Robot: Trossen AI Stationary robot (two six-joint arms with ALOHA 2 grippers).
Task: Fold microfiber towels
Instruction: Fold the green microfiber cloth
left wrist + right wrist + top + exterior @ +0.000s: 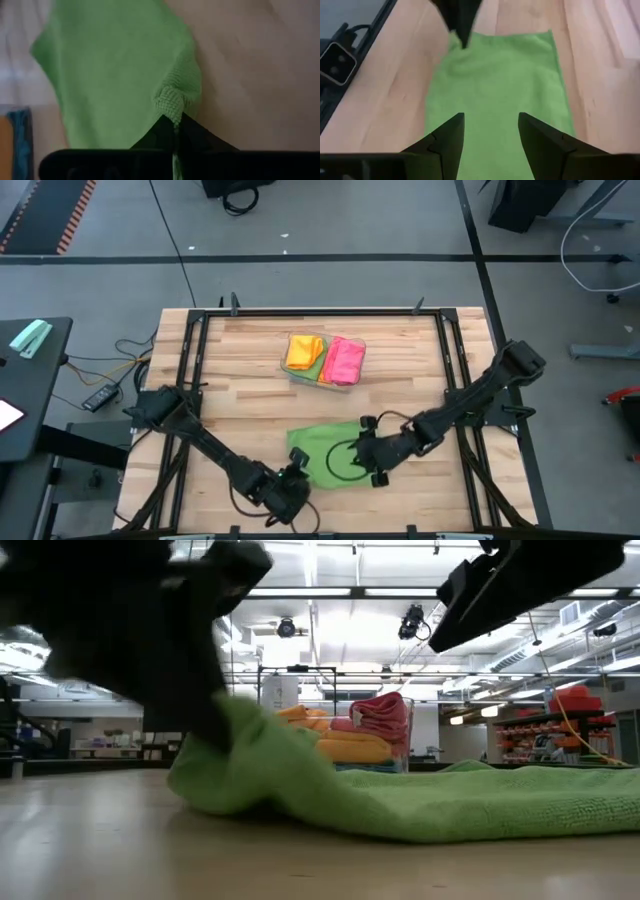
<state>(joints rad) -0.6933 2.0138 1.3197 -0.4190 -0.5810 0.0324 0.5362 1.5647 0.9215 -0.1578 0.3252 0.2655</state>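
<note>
Fold just starting: left gripper [175, 131] clamped on a corner of the green towel [325, 452], spread on the desk [250, 395] (near edge). Right gripper [491, 131] poised over it, jaws apart, empty. Next, probably: lift, carry the corner across.

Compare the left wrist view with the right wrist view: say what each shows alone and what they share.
Only the left wrist view shows the left gripper shut on a bunched corner of the green towel. Only the right wrist view shows the right gripper open above the towel's flat middle, and the table's black frame rail. Both show the green towel and the wooden table.
</note>
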